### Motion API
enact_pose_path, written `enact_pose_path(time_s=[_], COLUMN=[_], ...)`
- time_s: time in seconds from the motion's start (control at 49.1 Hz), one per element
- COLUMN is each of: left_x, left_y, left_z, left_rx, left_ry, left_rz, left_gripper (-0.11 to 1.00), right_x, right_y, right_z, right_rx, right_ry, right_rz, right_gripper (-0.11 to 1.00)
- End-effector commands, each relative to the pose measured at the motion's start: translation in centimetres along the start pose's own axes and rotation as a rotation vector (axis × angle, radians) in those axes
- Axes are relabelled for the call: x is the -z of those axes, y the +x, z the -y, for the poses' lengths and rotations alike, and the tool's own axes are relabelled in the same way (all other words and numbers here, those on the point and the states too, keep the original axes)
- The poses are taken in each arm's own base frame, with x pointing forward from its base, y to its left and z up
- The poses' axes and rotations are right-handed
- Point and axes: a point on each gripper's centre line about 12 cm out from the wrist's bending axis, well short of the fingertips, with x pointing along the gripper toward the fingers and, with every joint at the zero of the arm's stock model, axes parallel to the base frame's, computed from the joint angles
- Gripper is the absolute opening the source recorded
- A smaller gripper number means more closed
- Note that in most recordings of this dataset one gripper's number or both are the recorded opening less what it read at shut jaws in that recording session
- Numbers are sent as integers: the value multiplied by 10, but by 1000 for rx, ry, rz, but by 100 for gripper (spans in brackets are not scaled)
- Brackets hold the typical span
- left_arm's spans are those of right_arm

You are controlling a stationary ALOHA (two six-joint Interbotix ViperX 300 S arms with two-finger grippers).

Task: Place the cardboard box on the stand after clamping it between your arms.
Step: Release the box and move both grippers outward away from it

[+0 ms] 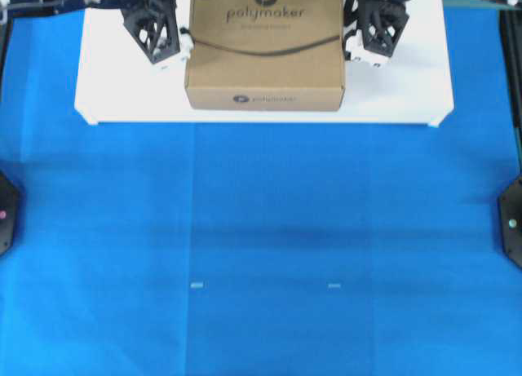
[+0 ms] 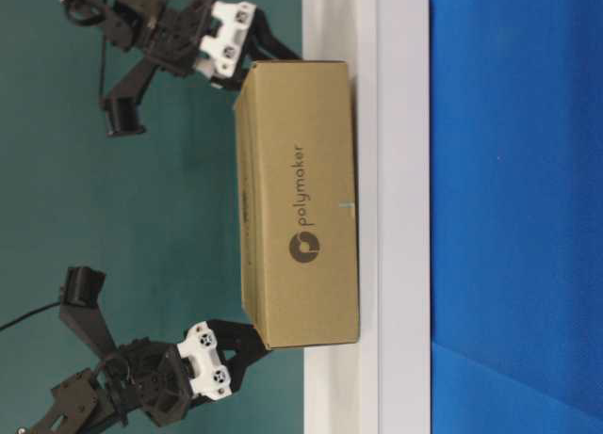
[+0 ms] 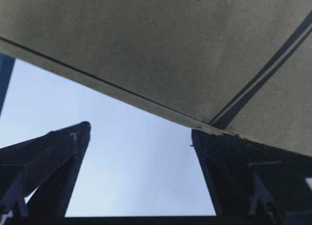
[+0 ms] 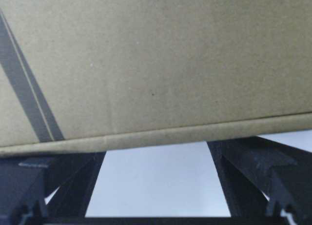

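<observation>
A brown Polymaker cardboard box (image 1: 266, 46) sat on the white stand (image 1: 408, 99) at the far end of a blue-covered worktop (image 1: 269, 254). The box stood at the middle of the stand, its front face close to the stand's near edge, with bare white surface left and right of it. The left hand (image 1: 167, 54) stood just beside the box's left side and the right hand (image 1: 371, 50) just beside its right side; both were spread wide, gripping nothing. In the table-level view each hand's tips lay against or right at a side face of the box; actual contact could not be told. From the left wrist camera, the box's edge and a dark printed stripe filled the top of the frame, one black finger (image 3: 234, 171) right under the cardboard, white stand showing between the fingers. The right wrist view was similar, cardboard above, fingers (image 4: 253, 176) below. The overhead frame cut off the box's far edge, the stand's back and both arms. The near worktop lay broad and open, with black fittings at its left and right edges.
</observation>
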Motion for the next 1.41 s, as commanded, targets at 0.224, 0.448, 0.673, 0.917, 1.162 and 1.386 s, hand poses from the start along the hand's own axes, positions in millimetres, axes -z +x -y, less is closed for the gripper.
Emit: enact_pose_path(time_s=[0.224, 0.448, 0.673, 0.917, 1.162, 1.386], left_x=[-12, -8, 10, 20, 21, 30], left_y=[-3, -2, -6, -18, -32, -65], left_z=[-4, -4, -12, -21, -28, -30], left_rx=[-10, -9, -23, -47, -64, -93], left_ry=[-89, -91, -112, -117, -49, -75], left_rz=[100, 87, 59, 62, 66, 115], left_gripper=[84, 84, 84, 84, 84, 84], right_x=[-11, -14, 8, 23, 39, 46], right_y=[-9, -8, -13, -19, -35, -75], right_z=[15, 20, 31, 29, 34, 31], right_rx=[75, 79, 96, 97, 125, 179], right_ry=[58, 60, 112, 138, 178, 195], right_rz=[118, 122, 99, 83, 87, 143], right_gripper=[97, 97, 97, 97, 97, 97])
